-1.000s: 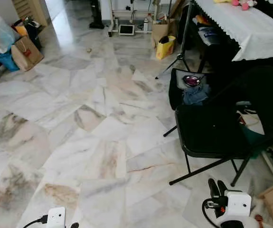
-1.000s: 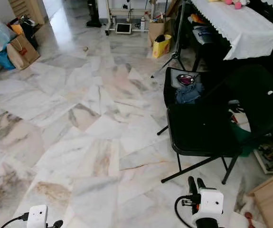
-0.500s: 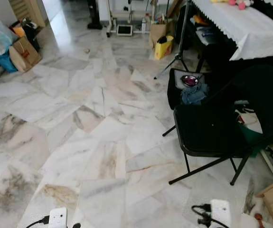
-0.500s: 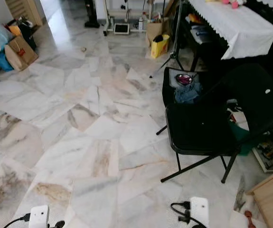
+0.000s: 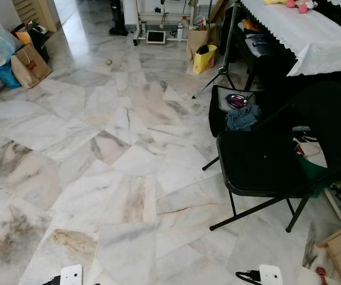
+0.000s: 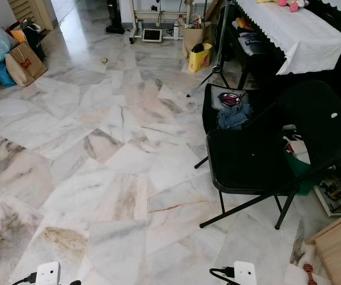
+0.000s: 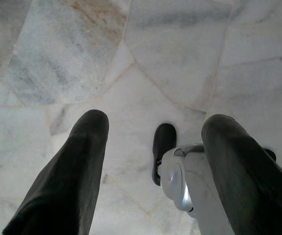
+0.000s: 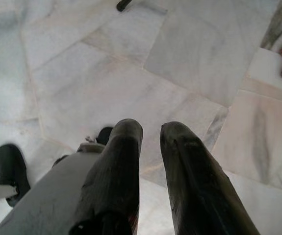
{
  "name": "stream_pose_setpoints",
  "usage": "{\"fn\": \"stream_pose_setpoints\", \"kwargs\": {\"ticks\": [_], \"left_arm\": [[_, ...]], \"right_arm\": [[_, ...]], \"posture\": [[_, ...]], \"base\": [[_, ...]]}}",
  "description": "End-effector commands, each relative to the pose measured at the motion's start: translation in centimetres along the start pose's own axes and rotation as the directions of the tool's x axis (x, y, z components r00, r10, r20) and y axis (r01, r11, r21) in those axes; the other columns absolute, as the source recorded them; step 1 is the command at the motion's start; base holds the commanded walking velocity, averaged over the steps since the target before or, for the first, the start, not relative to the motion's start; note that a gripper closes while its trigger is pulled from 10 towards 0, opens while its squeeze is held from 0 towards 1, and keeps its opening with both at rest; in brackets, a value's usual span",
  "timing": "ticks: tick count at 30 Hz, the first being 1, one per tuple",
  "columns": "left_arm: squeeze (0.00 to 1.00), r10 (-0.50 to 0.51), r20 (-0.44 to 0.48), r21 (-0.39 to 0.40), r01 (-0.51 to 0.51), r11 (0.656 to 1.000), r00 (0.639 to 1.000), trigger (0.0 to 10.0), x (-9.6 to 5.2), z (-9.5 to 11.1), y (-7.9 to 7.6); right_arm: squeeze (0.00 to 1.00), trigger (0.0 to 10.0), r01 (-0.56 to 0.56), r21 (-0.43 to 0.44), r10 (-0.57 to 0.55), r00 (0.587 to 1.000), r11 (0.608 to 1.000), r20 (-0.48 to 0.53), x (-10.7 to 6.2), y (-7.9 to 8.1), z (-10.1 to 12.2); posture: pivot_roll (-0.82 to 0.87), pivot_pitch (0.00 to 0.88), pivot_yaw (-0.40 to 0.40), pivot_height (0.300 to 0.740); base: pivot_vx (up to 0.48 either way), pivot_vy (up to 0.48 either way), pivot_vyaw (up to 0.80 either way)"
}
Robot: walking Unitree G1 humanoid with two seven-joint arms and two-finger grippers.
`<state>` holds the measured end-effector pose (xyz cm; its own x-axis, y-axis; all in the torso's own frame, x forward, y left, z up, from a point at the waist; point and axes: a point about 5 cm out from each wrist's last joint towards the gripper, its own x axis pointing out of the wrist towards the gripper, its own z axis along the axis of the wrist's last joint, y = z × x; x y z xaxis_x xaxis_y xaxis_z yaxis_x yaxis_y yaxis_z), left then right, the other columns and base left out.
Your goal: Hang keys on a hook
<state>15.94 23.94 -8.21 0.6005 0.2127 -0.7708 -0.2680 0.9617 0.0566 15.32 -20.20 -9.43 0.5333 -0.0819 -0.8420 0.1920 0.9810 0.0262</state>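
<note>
Both arms hang low over the marble floor. Left gripper fingers spread wide apart; right gripper fingers nearly together, nothing between them. Black folding chair right; keys and hook undetectable

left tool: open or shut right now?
Open. In the left wrist view the left tool has its two black fingers spread wide, with bare marble floor between them and nothing held.

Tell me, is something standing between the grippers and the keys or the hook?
That cannot be judged: no keys or hook can be made out. Both arms hang low over the marble floor; the left gripper is open and empty, the right gripper holds nothing. A black folding chair stands ahead on the right.
</note>
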Motion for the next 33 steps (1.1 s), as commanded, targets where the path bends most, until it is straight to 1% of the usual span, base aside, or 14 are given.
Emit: {"fn": "stream_pose_setpoints", "kwargs": {"ticks": [1, 4, 6, 9, 11, 12, 16, 23, 26, 28, 33], "left_arm": [[0.00, -0.008, -0.011, -0.006, 0.008, 1.000, 1.000, 10.0, -0.1, -0.5, 0.0], [0.00, -0.009, -0.015, -0.005, 0.009, 1.000, 1.000, 10.0, -0.1, -0.6, 0.0], [0.00, -0.010, -0.016, -0.008, 0.009, 1.000, 1.000, 10.0, -0.1, -0.6, 0.0], [0.00, -0.013, -0.026, 0.004, 0.013, 1.000, 1.000, 10.0, -0.1, -0.6, 0.0], [0.00, -0.023, -0.032, -0.003, 0.023, 1.000, 0.999, 10.0, -0.1, -0.6, -0.1], [0.00, -0.036, -0.036, -0.009, 0.036, 0.999, 0.999, 10.0, -0.1, -0.7, -0.2], [0.00, -0.025, -0.048, 0.008, 0.025, 1.000, 0.999, 10.0, -0.1, -0.8, 0.0], [0.00, -0.022, -0.057, 0.038, 0.024, 0.999, 0.998, 10.0, -0.2, -0.9, 0.2], [0.00, -0.022, -0.058, 0.039, 0.024, 0.999, 0.998, 10.0, -0.2, -0.9, 0.2], [0.00, -0.025, -0.067, 0.084, 0.031, 0.996, 0.997, 10.0, -0.1, -0.8, 0.3], [0.00, -0.022, -0.065, 0.093, 0.028, 0.995, 0.998, 10.0, -0.1, -0.7, 0.4]], "right_arm": [[0.00, 10.0, -0.021, 0.005, 0.021, 1.000, 1.000, -0.008, 0.0, 0.2, 0.0], [0.00, 10.0, -0.025, 0.033, 0.025, 1.000, 0.999, 0.000, 0.2, 0.4, 0.5], [0.00, 10.0, -0.025, 0.035, 0.025, 1.000, 0.999, -0.004, 0.2, 0.5, 0.5], [0.00, 10.0, -0.044, -0.008, 0.044, 0.999, 0.999, -0.011, 0.2, 0.6, 0.7], [0.00, 10.0, -0.052, -0.017, 0.052, 0.999, 0.999, -0.006, 0.3, 0.7, 0.8], [0.00, 10.0, -0.054, -0.007, 0.054, 0.999, 0.999, -0.003, 0.3, 0.6, 1.0], [0.00, 10.0, -0.068, -0.024, 0.068, 0.998, 0.997, -0.015, 0.3, 1.4, 0.5], [0.00, 10.0, -0.076, -0.033, 0.075, 0.997, 0.997, -0.019, 0.2, 1.5, 0.2], [0.00, 10.0, -0.076, -0.032, 0.075, 0.997, 0.997, -0.019, 0.2, 1.5, 0.2], [0.00, 10.0, -0.082, -0.031, 0.081, 0.997, 0.996, -0.020, 0.2, 1.7, 0.1], [0.00, 10.0, -0.087, -0.033, 0.087, 0.996, 0.996, -0.018, 0.2, 1.8, 0.1]], "posture": [[0.18, 0.068, -0.052, 0.740], [0.18, 0.059, -0.051, 0.740], [0.18, 0.057, -0.052, 0.740], [0.18, 0.053, -0.051, 0.740], [0.18, 0.050, -0.051, 0.740], [0.18, 0.046, -0.053, 0.740], [0.19, 0.042, -0.054, 0.740], [0.18, 0.041, -0.050, 0.740], [0.18, 0.040, -0.050, 0.740], [0.19, 0.039, -0.047, 0.740], [0.19, 0.044, -0.046, 0.740]], "base": [[0.000, 0.000, 0.00], [0.000, 0.000, -0.59], [0.000, 0.000, -0.80], [0.000, 0.000, -0.78], [0.000, 0.000, -0.77], [0.000, 0.000, -0.77], [0.000, 0.000, -0.79], [0.000, 0.000, -0.79], [0.000, 0.000, -0.79], [0.000, 0.000, -0.79], [0.000, 0.000, -0.79]]}}
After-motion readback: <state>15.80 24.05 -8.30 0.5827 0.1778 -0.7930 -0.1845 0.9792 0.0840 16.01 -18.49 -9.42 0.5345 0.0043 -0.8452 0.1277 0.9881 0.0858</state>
